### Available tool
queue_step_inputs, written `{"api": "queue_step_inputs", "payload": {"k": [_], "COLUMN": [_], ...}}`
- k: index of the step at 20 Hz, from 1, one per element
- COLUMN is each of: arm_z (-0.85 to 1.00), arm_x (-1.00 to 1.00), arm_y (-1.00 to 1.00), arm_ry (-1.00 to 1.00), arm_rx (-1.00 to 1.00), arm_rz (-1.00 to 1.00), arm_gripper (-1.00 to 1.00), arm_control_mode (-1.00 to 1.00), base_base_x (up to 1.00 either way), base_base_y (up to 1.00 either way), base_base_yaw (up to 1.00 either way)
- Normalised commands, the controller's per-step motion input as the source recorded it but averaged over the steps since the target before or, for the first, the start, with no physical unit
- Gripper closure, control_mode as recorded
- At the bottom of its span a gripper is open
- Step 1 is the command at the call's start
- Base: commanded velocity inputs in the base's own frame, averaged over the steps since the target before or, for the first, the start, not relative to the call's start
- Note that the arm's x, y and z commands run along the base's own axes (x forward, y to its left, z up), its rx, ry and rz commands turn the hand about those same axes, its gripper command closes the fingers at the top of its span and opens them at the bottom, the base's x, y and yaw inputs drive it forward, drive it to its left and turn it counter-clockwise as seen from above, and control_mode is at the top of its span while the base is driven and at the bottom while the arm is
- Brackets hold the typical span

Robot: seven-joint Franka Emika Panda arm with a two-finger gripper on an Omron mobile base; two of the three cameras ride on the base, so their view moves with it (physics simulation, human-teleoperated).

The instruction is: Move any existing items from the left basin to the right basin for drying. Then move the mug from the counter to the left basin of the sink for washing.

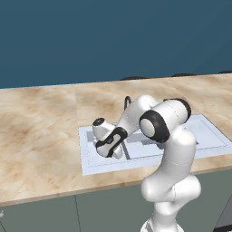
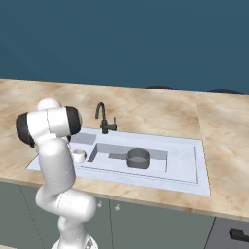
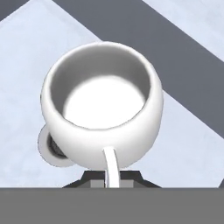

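Observation:
The white mug (image 3: pixel 103 109) stands upright, seen from above, its thin handle pointing at my gripper (image 3: pixel 111 180). The jaws are shut on that handle. The mug is low inside the left basin (image 3: pixel 26 65), beside the round drain hole (image 3: pixel 52 149); I cannot tell whether its base touches the floor. From the right base the mug (image 2: pixel 78 155) shows just past my arm. The dark grey pan (image 2: pixel 138 158) lies in the right basin (image 2: pixel 155 170), handle pointing left. From the left base my gripper (image 1: pixel 107 149) reaches down into the sink (image 1: pixel 90 163).
A black curved faucet (image 2: pixel 102 117) rises behind the sink rim (image 2: pixel 197 168). The beige marble counter (image 2: pixel 160 112) runs wide on both sides. My own arm (image 1: pixel 158 122) arches over the divider between the basins. Grey-green cabinet fronts (image 2: pixel 160 223) sit below.

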Motion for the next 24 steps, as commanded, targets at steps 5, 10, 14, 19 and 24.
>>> {"api": "queue_step_inputs", "payload": {"k": [5,10,14,19,24], "arm_z": [-0.15,-0.18,-0.22,-0.01,0.14], "arm_x": [0.09,0.07,0.05,0.01,-0.01], "arm_y": [0.00,0.00,0.00,0.00,0.00], "arm_ry": [0.01,0.00,0.04,0.00,0.00], "arm_rx": [0.00,0.00,0.00,0.00,0.00], "arm_rz": [0.00,0.00,0.00,0.00,0.00], "arm_gripper": [1.00,1.00,-1.00,-1.00,-1.00], "arm_control_mode": [-1.00,-1.00,-1.00,-1.00,-1.00], "base_base_x": [0.00,0.00,0.00,0.00,0.00], "base_base_y": [0.00,0.00,0.00,0.00,0.00], "base_base_yaw": [0.00,0.00,0.00,0.00,0.00]}}
